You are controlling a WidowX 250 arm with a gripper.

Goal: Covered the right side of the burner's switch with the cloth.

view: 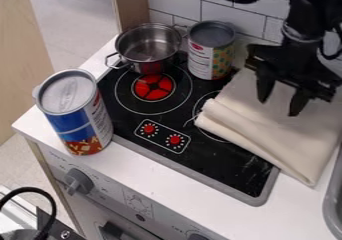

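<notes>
While the gripper (278, 108) hangs with its fingers spread, the cloth (287, 129) drapes the stove's right side

Folded in layers, the cloth lies across the far right of the black stovetop (227, 161) and onto the counter (150, 171), its left edge overlapping the right burner (208, 95). The gripper is above it at the far right; whether the fingertips touch the fabric, I cannot tell. Left of the cloth, toward the near edge, two red knobs (175, 140) sit in full view. Beyond them is the red left burner (153, 87), with a metal pot (148, 46) at its far side. A patterned can (210, 56) stands just right of the pot, and a blue-labelled can (77, 116) stands at the stovetop's left edge.
</notes>
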